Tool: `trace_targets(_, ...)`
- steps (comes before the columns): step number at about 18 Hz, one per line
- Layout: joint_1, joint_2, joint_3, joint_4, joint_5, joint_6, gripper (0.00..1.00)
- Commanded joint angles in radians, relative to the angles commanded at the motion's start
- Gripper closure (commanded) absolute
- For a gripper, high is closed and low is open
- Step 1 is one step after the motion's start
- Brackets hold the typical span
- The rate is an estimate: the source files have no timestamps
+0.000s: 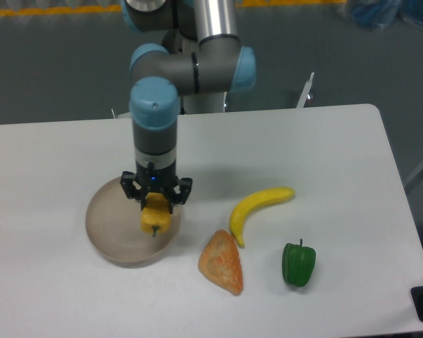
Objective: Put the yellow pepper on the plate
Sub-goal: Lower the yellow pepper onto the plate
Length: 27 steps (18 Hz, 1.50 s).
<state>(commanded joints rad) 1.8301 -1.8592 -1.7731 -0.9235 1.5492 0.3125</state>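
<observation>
The yellow pepper (154, 220) hangs stem-down between the fingers of my gripper (156, 205), which is shut on it. It is held over the right half of the round beige plate (107, 225) that lies on the white table at centre left. Whether the pepper touches the plate's surface I cannot tell.
A yellow banana (257, 207) lies right of the plate. An orange-tan wedge of toy food (222, 263) sits below it. A green pepper (299, 263) stands further right. The arm's base (197, 77) rises at the table's far edge.
</observation>
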Motion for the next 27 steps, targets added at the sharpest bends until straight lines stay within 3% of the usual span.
trace_targets(5,-0.018,-0.002,-0.023,0.0,0.009,0.128,0.69)
trace_targets(11,-0.032,-0.041,-0.02,0.038,0.009,0.132,0.69)
trace_targets(17,-0.038,-0.052,-0.015,0.04,0.009,0.132,0.67)
trace_targets(19,-0.038,-0.051,-0.015,0.04,0.009,0.132,0.6)
trace_targets(21,-0.037,-0.051,-0.014,0.04,0.009,0.132,0.4)
trace_targets(22,-0.038,-0.051,-0.008,0.04,0.009,0.134,0.21)
trace_targets(23,-0.038,-0.051,-0.006,0.038,0.009,0.134,0.1)
trace_targets(27,-0.037,-0.041,-0.005,0.038,0.009,0.134,0.0)
